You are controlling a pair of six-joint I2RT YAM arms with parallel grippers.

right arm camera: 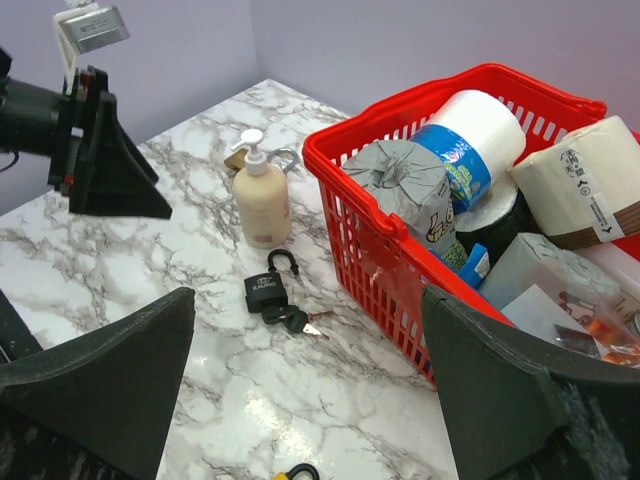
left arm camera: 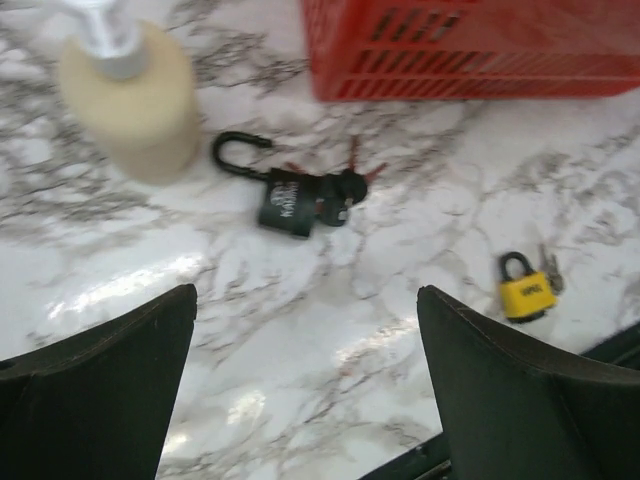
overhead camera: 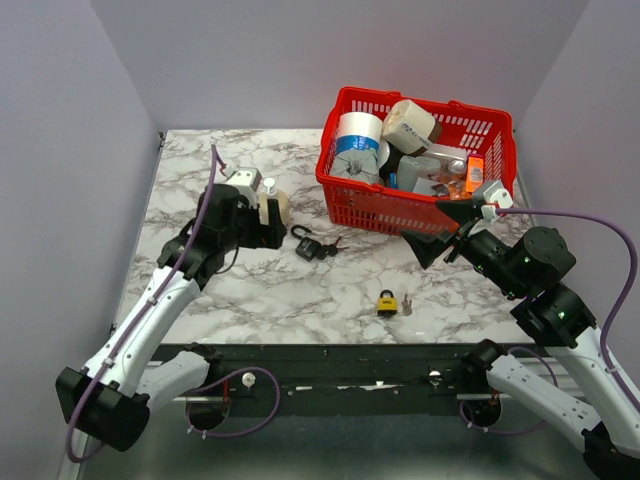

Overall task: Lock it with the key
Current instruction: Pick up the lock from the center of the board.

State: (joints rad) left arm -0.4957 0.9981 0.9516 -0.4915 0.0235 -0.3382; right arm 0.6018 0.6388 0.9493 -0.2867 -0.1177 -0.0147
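I see plain pale walls [overhead camera: 300,60] closing in a white marble-patterned table [overhead camera: 250,290] on three sides. A red basket [overhead camera: 370,205] stands far right, packed with rolls and boxes that hide one another. My left gripper [left arm camera: 305,300] hangs with its jaws spread wide and nothing in them, over the table near the black padlock [left arm camera: 285,205]. My right gripper [right arm camera: 308,292] is equally wide and empty, hovering beside the basket. From above, the left gripper partly covers the soap bottle [right arm camera: 262,205]. The black padlock lies mid-table, shackle open, keys [left arm camera: 345,190] bunched at its body. I cannot tell whether one is inserted, since the left wrist view is blurred. The yellow padlock [overhead camera: 387,302] lies nearer me, a small key [overhead camera: 406,303] just beside it.
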